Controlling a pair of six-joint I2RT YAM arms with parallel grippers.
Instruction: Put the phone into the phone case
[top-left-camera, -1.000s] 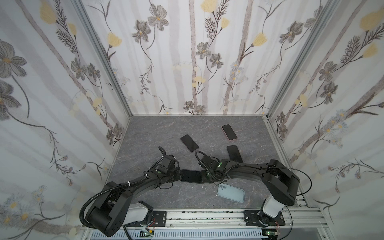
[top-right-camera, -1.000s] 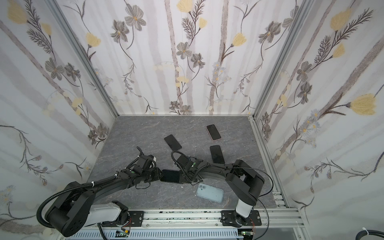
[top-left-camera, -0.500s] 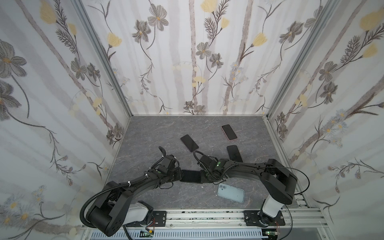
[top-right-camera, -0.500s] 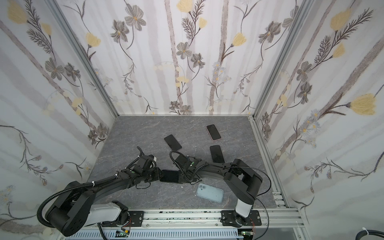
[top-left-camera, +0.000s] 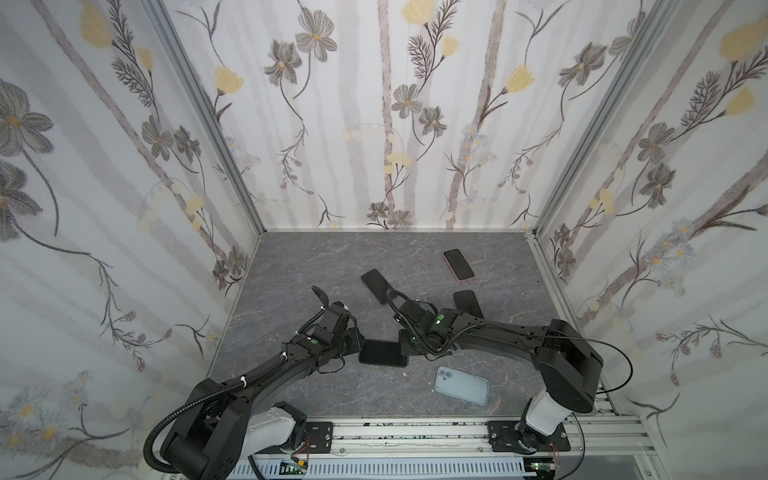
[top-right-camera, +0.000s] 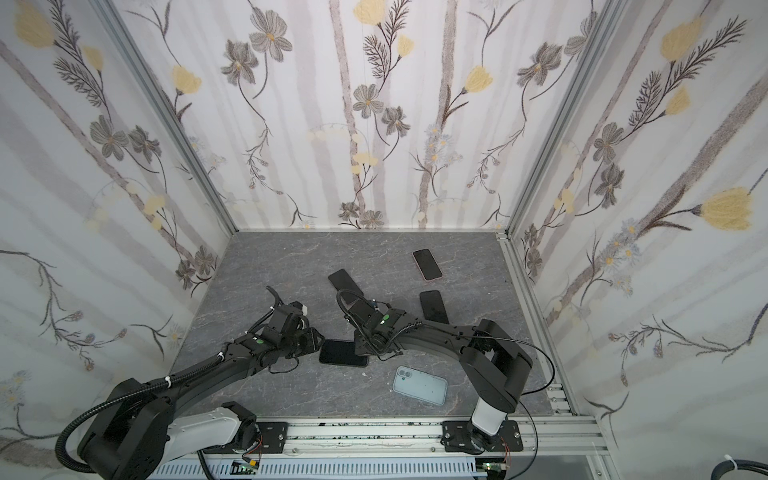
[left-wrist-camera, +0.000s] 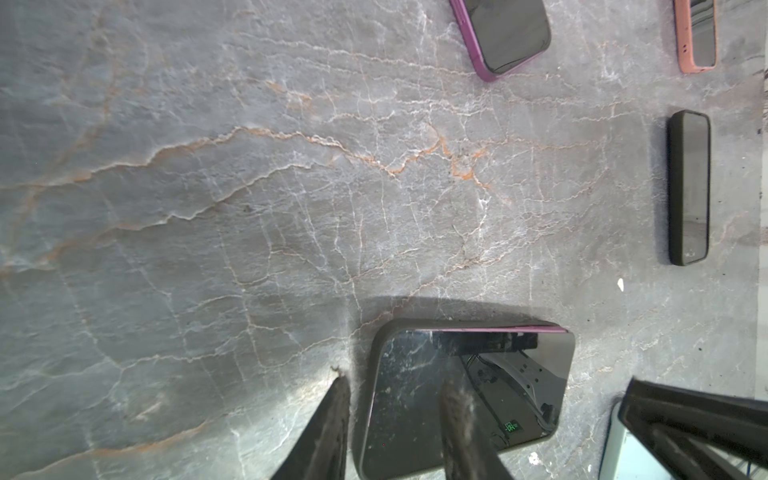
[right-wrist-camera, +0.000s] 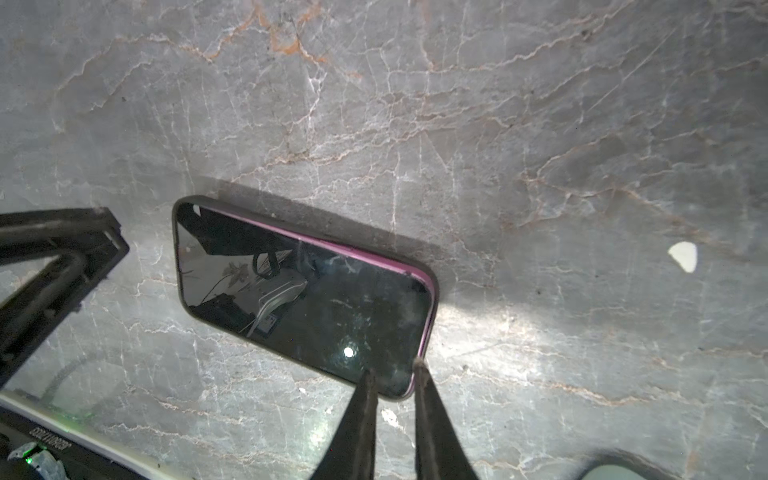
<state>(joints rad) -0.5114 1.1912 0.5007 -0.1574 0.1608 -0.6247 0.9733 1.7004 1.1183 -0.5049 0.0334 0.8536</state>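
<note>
The phone lies screen up on the grey marbled floor, inside a dark phone case. A purple edge of the phone shows along one long side and round one corner. My left gripper is open at one short end, with one finger on the floor beside the case and the other over the screen. My right gripper is at the opposite end. Its fingertips stand a narrow gap apart astride the corner's rim.
A pale blue case lies near the front, close to the right arm. Further back lie a purple-cased phone, a pink-cased one and a dark one. Flowered walls close in three sides.
Both arms stay at the phone's two ends, hardly moved. The jaws of both grippers have parted a little; the right one was shut before.
</note>
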